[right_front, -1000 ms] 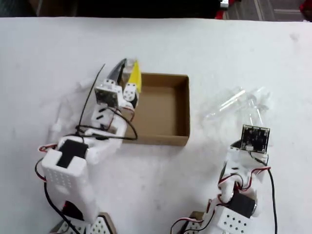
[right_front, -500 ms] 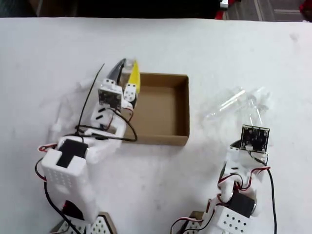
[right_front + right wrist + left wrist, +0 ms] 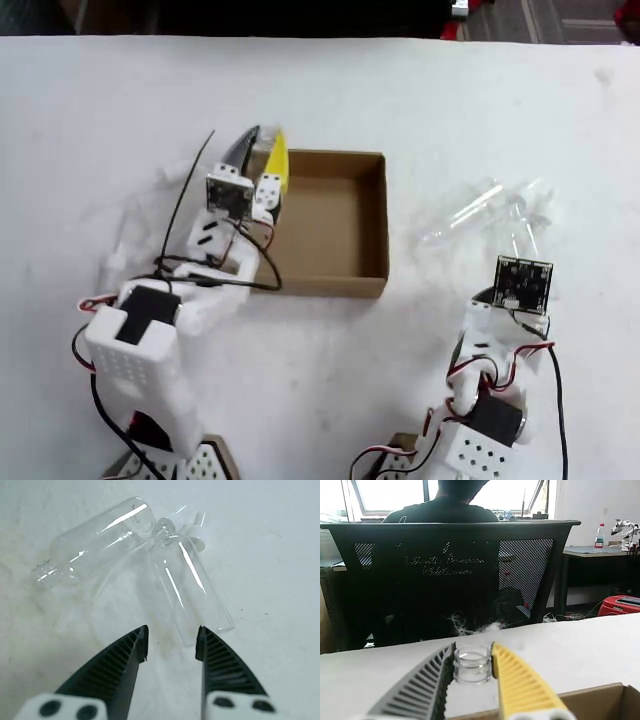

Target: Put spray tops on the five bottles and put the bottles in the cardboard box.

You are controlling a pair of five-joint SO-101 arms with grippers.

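Left gripper (image 3: 262, 140) is clamping a bottle (image 3: 472, 666), upper left of centre; right gripper (image 3: 171, 635) is hanging open near lying bottles (image 3: 192, 587).

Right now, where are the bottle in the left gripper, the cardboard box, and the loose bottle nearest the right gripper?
held bottle (image 3: 471, 664), left wrist view, on its clear open neck.
cardboard box (image 3: 330, 225), high view, on its bare floor.
nearest loose bottle (image 3: 192, 586), right wrist view, on its mid-body.

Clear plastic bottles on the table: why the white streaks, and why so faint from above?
Right wrist view: the streaks are light glinting off the clear plastic bottles; high view: they barely stand out against the white table.
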